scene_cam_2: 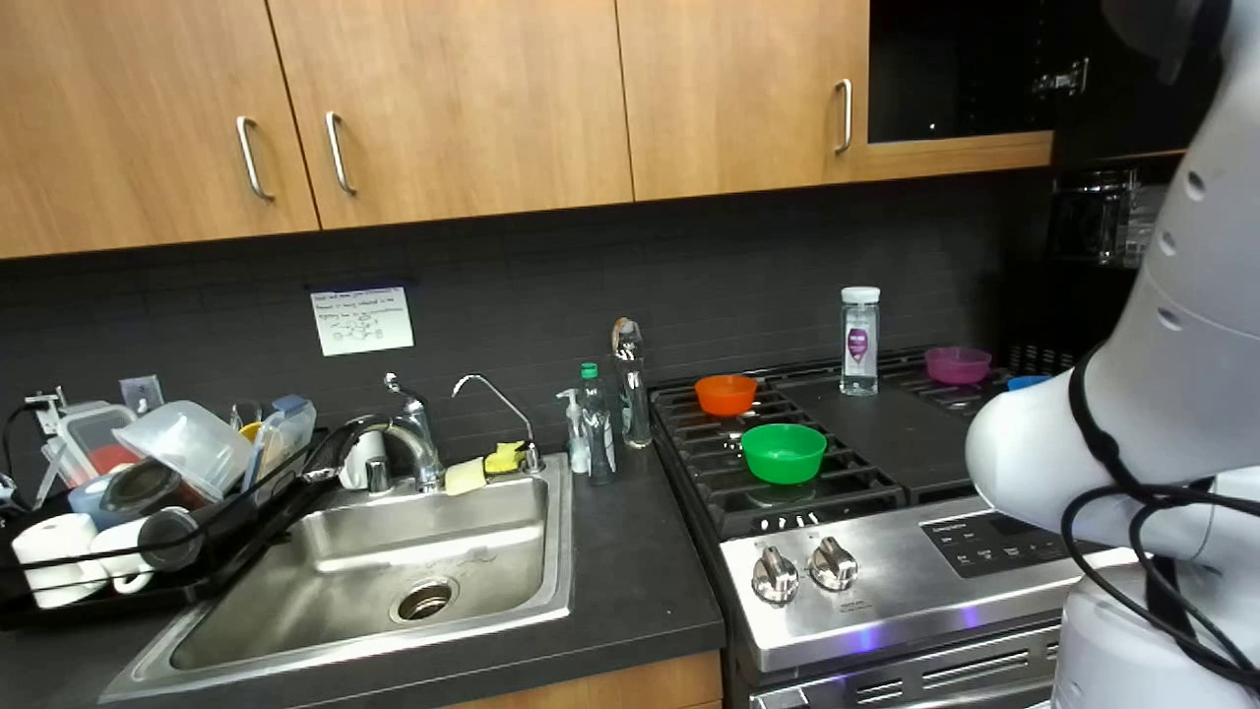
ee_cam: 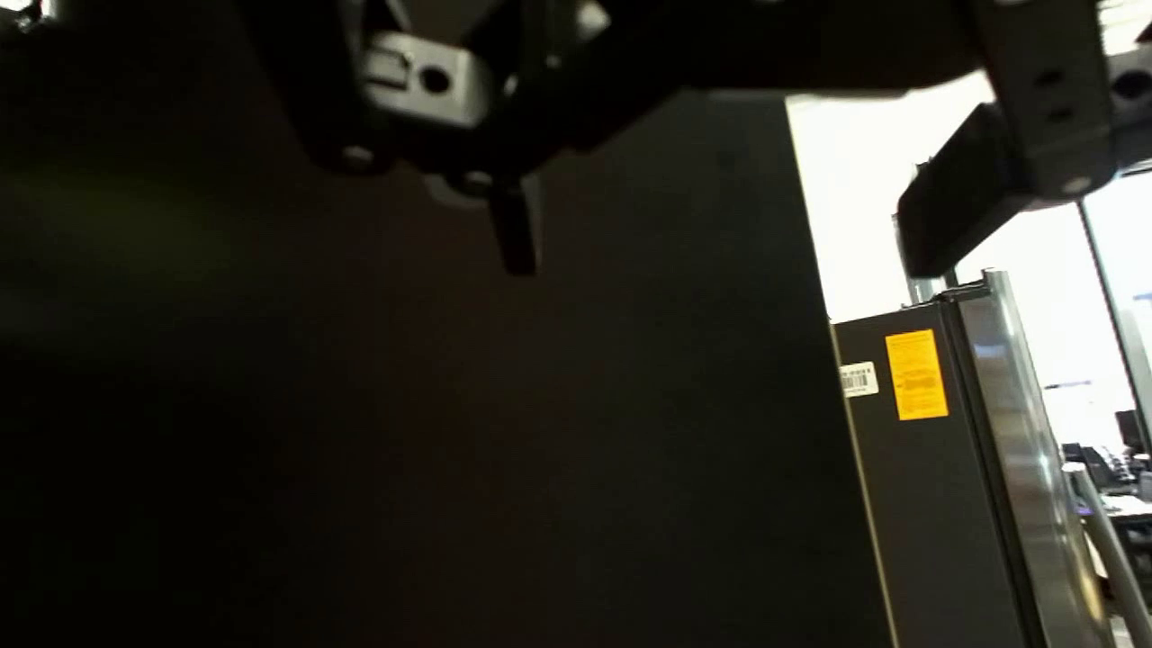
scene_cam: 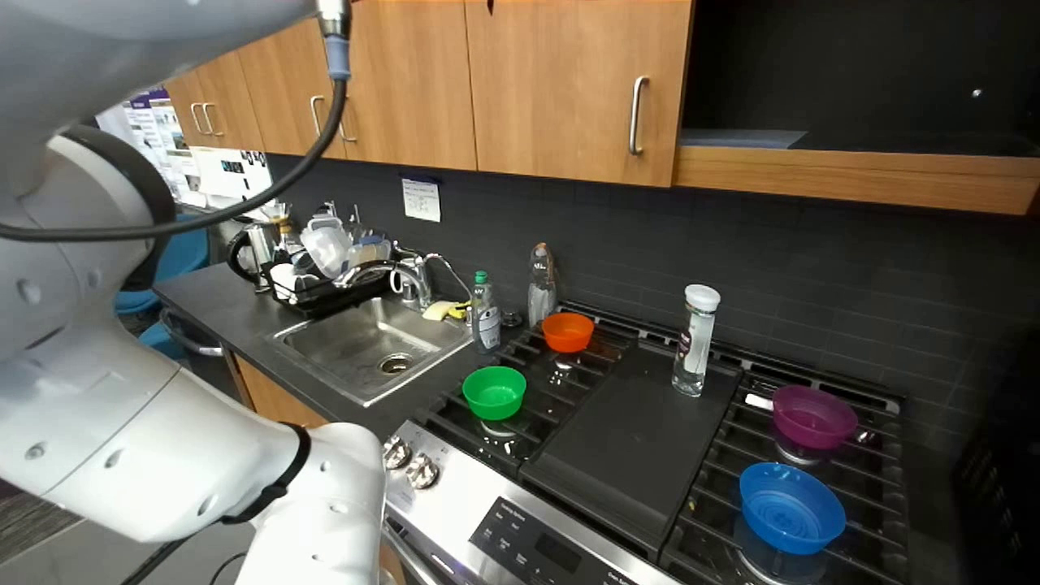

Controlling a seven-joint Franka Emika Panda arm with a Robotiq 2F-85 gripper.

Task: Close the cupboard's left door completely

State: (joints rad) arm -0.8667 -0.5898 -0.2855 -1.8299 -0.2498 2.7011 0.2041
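- clearly, the gripper (ee_cam: pixel 724 256) is spread, empty
- the dark panel (ee_cam: pixel 585 432), likely the open door, lies beyond, edge showing between its fingers (ee_cam: pixel 954 202)
- press its far face near the edge, steadily, until flush

Dark tiled wall (scene_cam_2: pixel 532 305) above counter (scene_cam_2: pixel 645 551)

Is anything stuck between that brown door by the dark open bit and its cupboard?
Nothing visible is: in both exterior views the left door looks shut against the cupboard. Its top is out of frame, so I can't check up there.
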